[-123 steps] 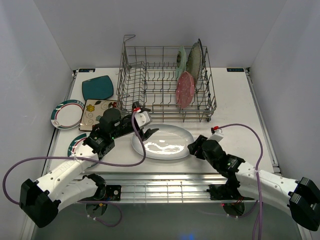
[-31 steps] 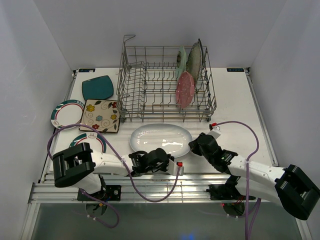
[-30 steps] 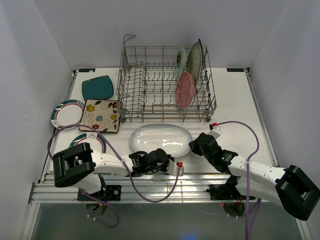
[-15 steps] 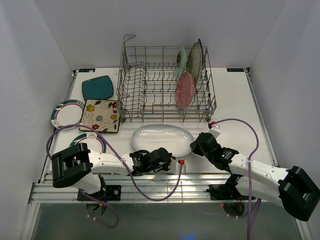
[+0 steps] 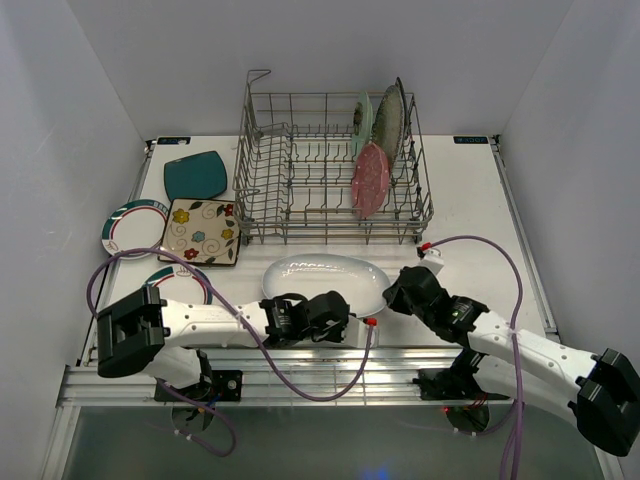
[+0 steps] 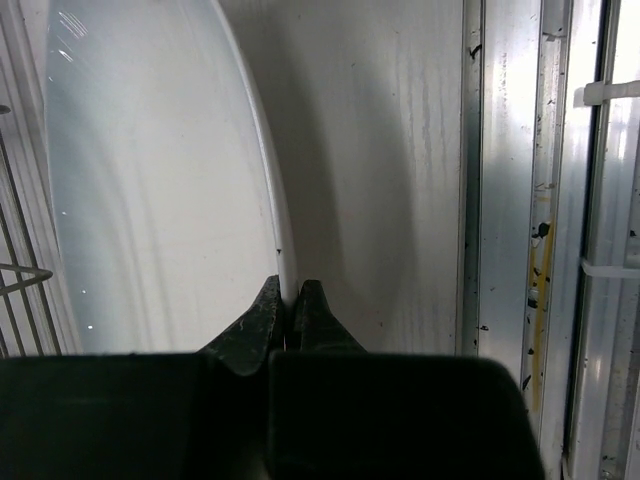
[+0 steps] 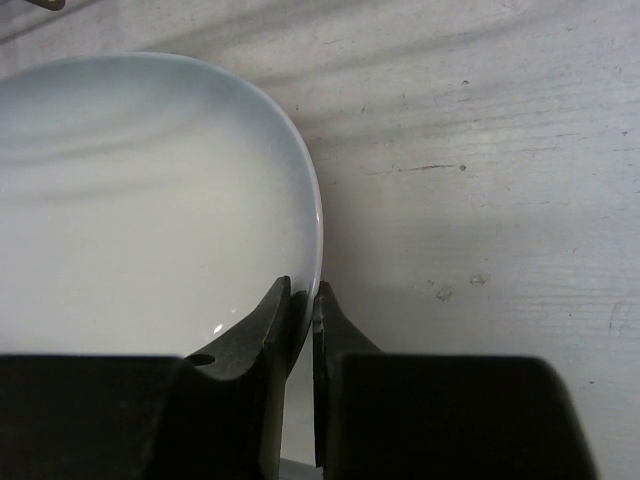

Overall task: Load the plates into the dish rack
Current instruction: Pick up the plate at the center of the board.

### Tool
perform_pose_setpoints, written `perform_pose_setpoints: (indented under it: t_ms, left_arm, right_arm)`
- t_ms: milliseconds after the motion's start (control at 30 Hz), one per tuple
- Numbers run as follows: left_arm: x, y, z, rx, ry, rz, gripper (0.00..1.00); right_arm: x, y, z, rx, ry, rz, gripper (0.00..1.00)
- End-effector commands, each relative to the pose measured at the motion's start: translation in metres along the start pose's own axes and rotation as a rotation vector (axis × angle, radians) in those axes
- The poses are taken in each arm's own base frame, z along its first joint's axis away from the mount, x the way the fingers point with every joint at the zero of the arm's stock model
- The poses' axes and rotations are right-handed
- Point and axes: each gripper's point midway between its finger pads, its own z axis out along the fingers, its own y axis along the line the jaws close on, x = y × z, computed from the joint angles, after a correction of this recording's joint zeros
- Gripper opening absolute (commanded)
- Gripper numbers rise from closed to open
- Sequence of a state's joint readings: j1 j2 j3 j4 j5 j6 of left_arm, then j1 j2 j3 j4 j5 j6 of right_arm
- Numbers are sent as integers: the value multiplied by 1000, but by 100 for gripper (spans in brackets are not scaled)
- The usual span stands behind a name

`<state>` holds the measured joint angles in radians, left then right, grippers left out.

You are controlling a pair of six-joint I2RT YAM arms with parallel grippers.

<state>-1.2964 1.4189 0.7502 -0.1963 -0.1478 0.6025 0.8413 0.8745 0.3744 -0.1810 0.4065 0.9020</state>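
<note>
Since four seconds ago the left arm has swung down from the far-left end of the white oval plate (image 5: 320,275) and now lies low along the table's near edge. The left gripper (image 5: 343,300) meets the plate's near rim. In its wrist view the left gripper (image 6: 288,300) has its jaws pinched together on that thin rim. The right gripper (image 5: 392,297) sits at the plate's right end, its jaws likewise clamped on the rim there, one finger on each face. The plate is held slightly above the table (image 5: 470,200), just in front of the dish rack (image 5: 330,232). A pink dotted plate (image 5: 368,180), a mint green plate (image 5: 363,118) and a speckled plate (image 5: 390,115) stand upright in the rack's right part. The teal square plate (image 5: 195,176) and floral square plate (image 5: 200,231) lie left of it.
</note>
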Motion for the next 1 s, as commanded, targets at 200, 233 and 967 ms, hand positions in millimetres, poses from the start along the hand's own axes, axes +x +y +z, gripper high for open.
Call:
perform_pose_setpoints:
  t_ms: [200,233,967]
  left_arm:
    - [-51,14,-29,10,-130,56,0]
    - [-51,15,-29,4,-129,59,0]
    - [-112,70,-90,-186,-310,14,0]
  right_arm:
    - [-40,73,-47,-258,-26,-71,8]
    - [-45,78,-52,-271,-31,-67,8]
    - [-80,125,-90,-204,119,-63,8]
